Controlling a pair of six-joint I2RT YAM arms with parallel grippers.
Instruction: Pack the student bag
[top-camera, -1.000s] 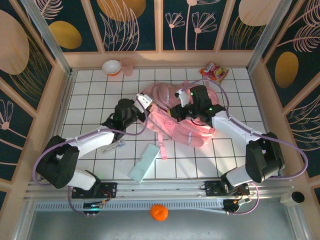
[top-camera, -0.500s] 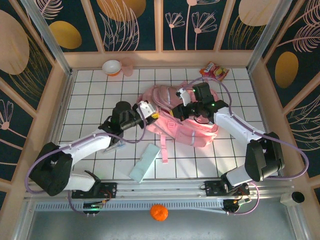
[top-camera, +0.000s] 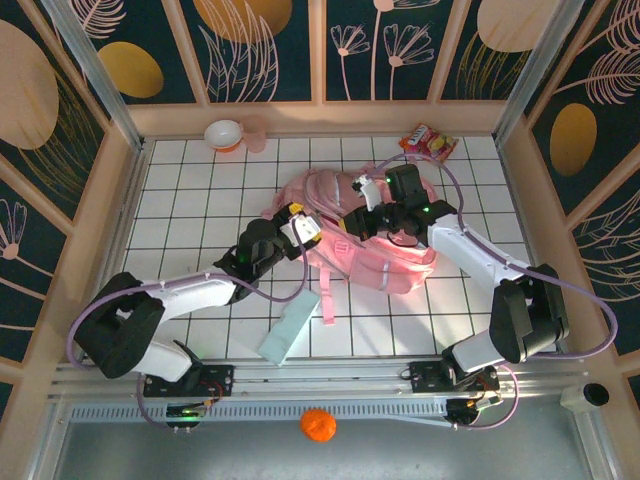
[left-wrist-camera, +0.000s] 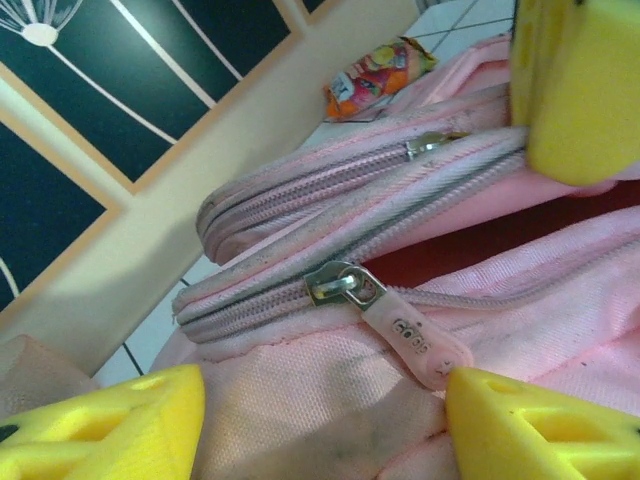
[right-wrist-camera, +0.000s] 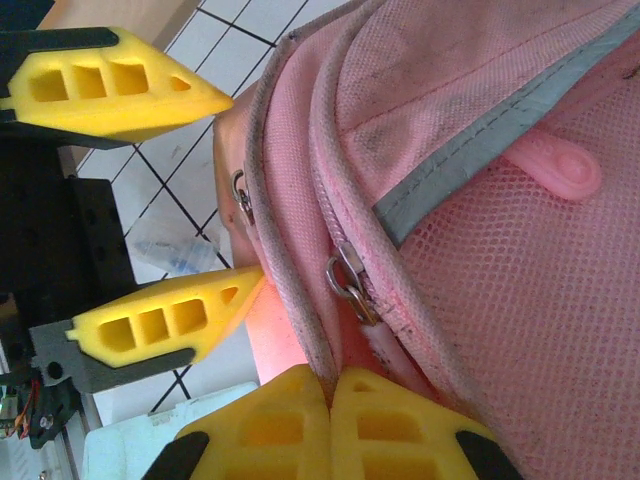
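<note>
The student bag (top-camera: 385, 245) is a pink backpack lying in the middle of the tiled table. My right gripper (right-wrist-camera: 330, 378) is shut on the edge of the bag's opening beside a metal zipper slider (right-wrist-camera: 345, 280), and it holds that edge up (top-camera: 362, 215). My left gripper (top-camera: 300, 228) is open at the bag's left end. Its yellow fingers (left-wrist-camera: 100, 425) straddle pink fabric just below a zipper slider (left-wrist-camera: 335, 283) with a pink rubber pull (left-wrist-camera: 415, 340). The pull's tip nearly touches the right finger. Nothing is gripped there. Red lining shows inside the opening (left-wrist-camera: 470, 255).
A pale blue flat case (top-camera: 290, 325) and a clear plastic item (top-camera: 228, 292) lie in front of the bag. A bowl (top-camera: 223, 133) and a pink cup (top-camera: 254, 132) stand at the back left, a snack packet (top-camera: 428, 142) at the back right. An orange ball (top-camera: 318, 424) sits below the rail.
My left gripper has opened from shut and slid right to the bag's left end. The right gripper, still shut on the bag, shifted slightly early on, then held.
</note>
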